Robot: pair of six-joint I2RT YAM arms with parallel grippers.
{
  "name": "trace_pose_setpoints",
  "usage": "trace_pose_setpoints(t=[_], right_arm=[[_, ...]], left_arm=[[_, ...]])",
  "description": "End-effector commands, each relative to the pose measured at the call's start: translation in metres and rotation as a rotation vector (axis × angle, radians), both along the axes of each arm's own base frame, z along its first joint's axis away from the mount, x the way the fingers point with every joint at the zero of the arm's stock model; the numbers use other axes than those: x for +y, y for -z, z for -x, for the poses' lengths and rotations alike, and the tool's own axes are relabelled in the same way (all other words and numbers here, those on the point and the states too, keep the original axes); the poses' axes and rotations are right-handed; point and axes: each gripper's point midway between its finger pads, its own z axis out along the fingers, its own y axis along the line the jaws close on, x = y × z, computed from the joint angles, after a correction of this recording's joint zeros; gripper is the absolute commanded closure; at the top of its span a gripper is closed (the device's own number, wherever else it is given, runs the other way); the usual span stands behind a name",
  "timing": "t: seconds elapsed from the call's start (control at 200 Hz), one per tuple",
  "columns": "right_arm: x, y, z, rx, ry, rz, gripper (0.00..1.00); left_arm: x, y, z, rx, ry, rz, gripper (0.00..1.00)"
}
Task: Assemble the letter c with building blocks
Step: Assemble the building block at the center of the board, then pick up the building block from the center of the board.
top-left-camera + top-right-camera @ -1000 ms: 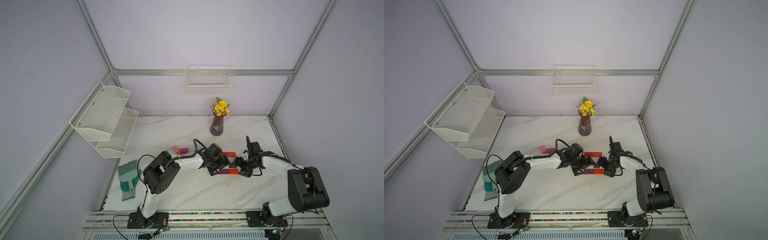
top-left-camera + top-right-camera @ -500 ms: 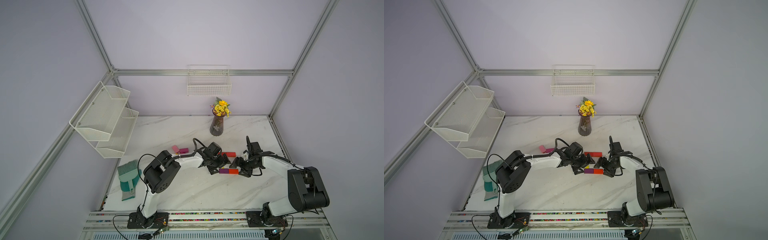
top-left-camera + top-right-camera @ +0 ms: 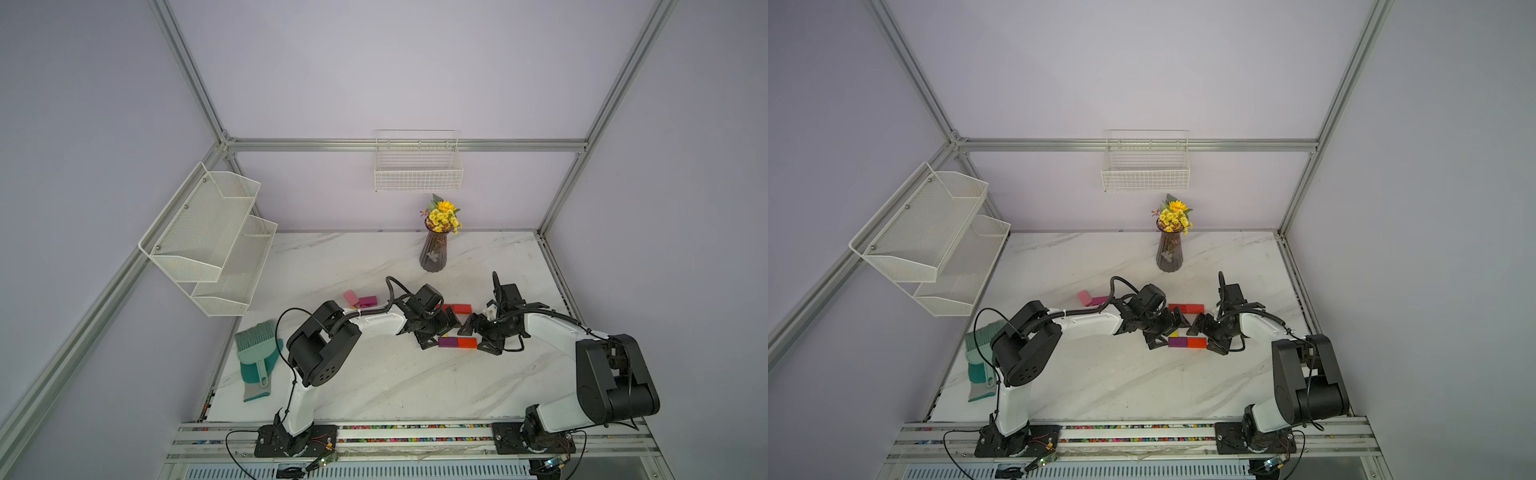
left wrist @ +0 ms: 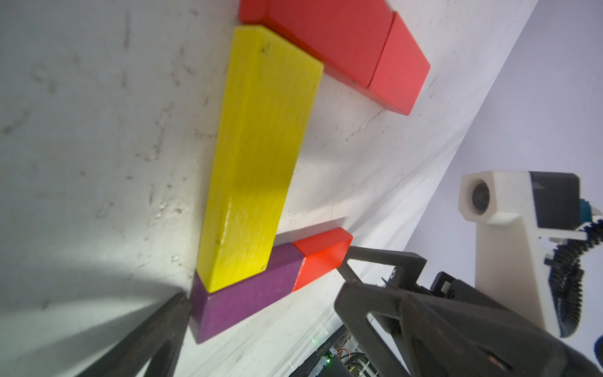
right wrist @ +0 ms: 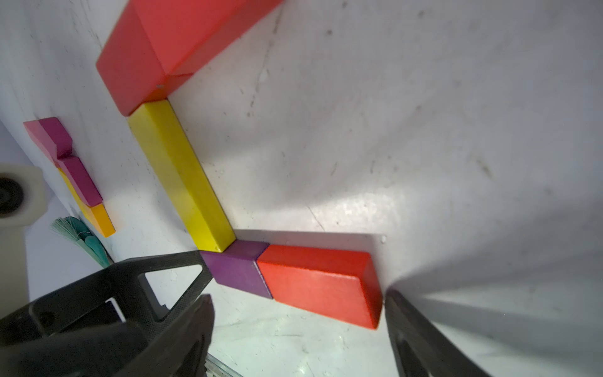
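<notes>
- The right gripper [image 3: 478, 337] is spreading its jaws wider than a second ago and letting go of the orange-red block [image 3: 467, 342]; it is gripping nothing now, with one finger just beside that block's end
- The left gripper [image 3: 441, 333] is staying spread fully and holding nothing, with one finger [image 4: 166, 315] resting against the end of the purple block [image 3: 448, 342]
- No block is shifting between the pictures, so the last piece is looking placed and the letter essentially finished
- The C is lying flat on the marble table [image 3: 374, 374] between the two grippers
- Two red blocks [image 4: 342, 42] are forming one bar, the long yellow block [image 4: 254, 156] the spine, and purple and orange-red, butting end to end, the other bar
- A pink block [image 3: 351, 297] and a magenta block [image 3: 368, 301] are sitting unused, well apart from the letter, out by the left arm
</notes>
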Motion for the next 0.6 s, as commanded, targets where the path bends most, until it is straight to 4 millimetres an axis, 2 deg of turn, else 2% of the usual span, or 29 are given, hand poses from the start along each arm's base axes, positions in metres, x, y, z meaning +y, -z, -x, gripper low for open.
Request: trace_pose_setpoints(t=[0.0, 0.135, 0.235, 0.28, 0.365, 0.48, 0.595], right_arm=[[-0.007, -0.006, -0.004, -0.027, 0.035, 0.02, 0.15], [-0.011, -0.025, -0.016, -0.084, 0.081, 0.023, 0.14], [-0.01, -0.044, -0.029, -0.136, 0.102, 0.009, 0.15], [-0.009, -0.062, -0.036, -0.188, 0.102, 0.0, 0.15], [-0.007, -0.08, -0.047, -0.228, 0.099, -0.013, 0.16], [0.004, -0.098, -0.062, -0.265, 0.096, -0.051, 0.18], [0.033, -0.095, -0.077, -0.261, 0.048, -0.04, 0.19]], left_arm=[[0.003, -0.019, -0.005, -0.037, -0.005, 0.035, 0.0], [0.015, -0.029, -0.008, -0.056, -0.023, 0.032, 0.0], [0.035, -0.041, -0.013, -0.086, -0.036, 0.003, 0.0], [0.047, -0.047, -0.016, -0.102, -0.041, -0.018, 0.0], [0.079, -0.058, -0.024, -0.134, -0.06, -0.076, 0.0], [0.133, -0.072, -0.035, -0.166, -0.09, -0.159, 0.0], [0.194, -0.08, -0.048, -0.175, -0.135, -0.251, 0.0]])
